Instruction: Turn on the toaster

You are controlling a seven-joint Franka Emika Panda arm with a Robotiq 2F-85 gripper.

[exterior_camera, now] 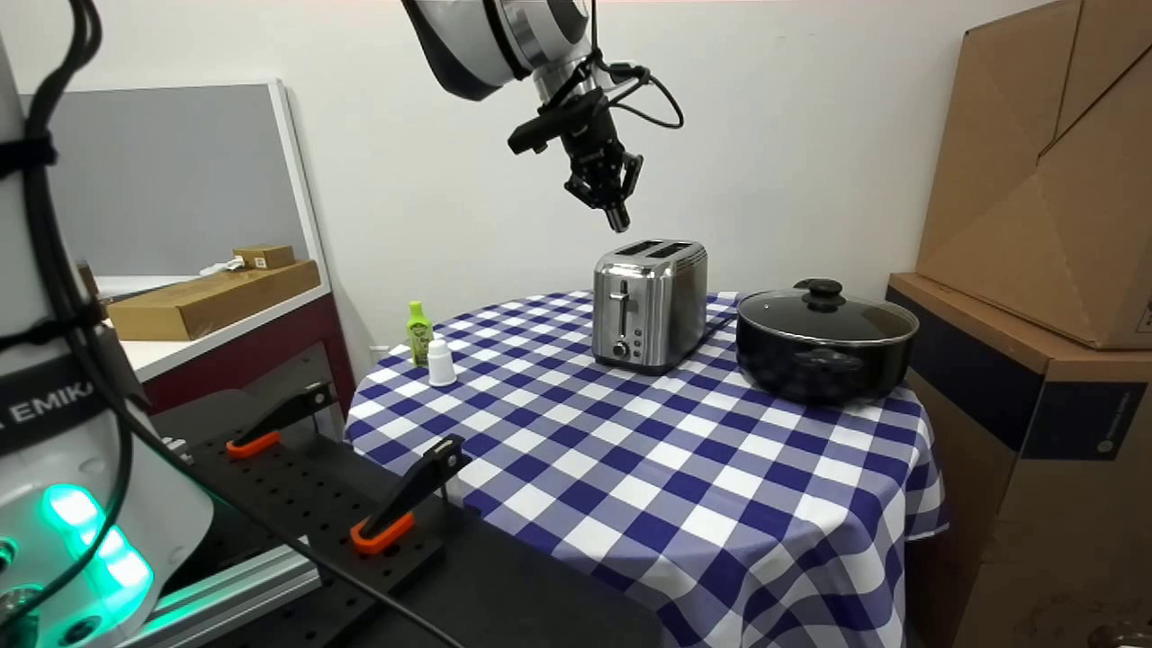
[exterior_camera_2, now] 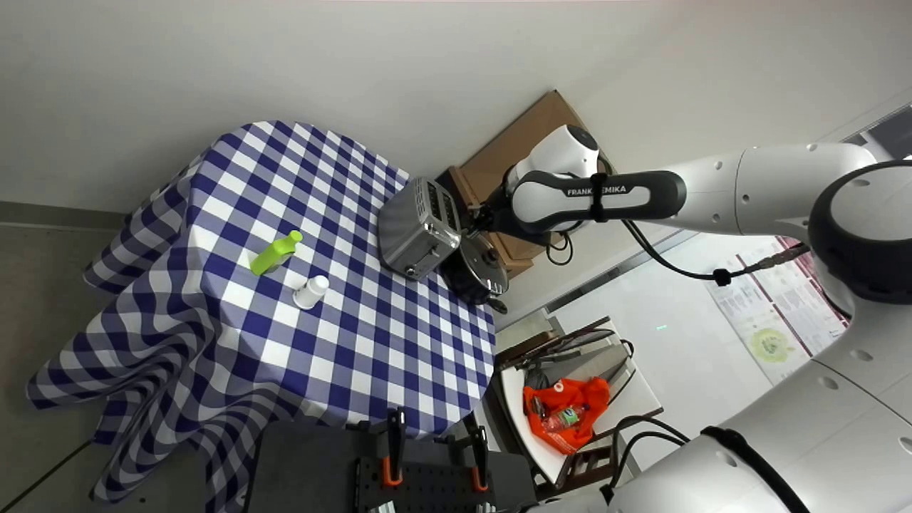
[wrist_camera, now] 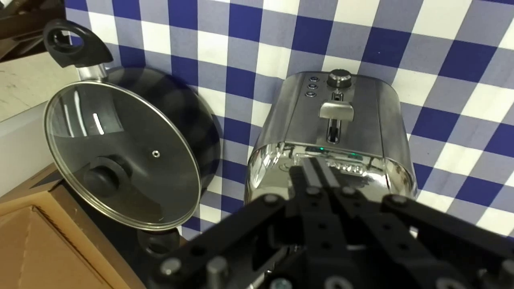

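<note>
Above the toaster [exterior_camera: 652,306] on the worktop [exterior_camera: 576,459], the jaws are being held clenched and empty. Pressing is presumably being prepared; alignment over the lever [wrist_camera: 336,110] is being called for, then downward force.

Gap between toaster [exterior_camera: 650,310] and pot [exterior_camera: 826,355]

In an exterior view the camera stands somewhat above the tablecloth [exterior_camera: 621,441], the robot base [exterior_camera: 45,459] near on the left, facing the far wall [exterior_camera: 774,162]. From high up, an exterior view looks steeply down, the arm [exterior_camera_2: 776,189] near on the right. Both exterior views share tablecloth, toaster [exterior_camera: 657,310] and pot [exterior_camera: 823,351]. The wrist view, nearest, looks down past the gripper [wrist_camera: 315,166], turned roughly the opposite way: the pot lies left of the toaster there, right in both exterior views.
</note>
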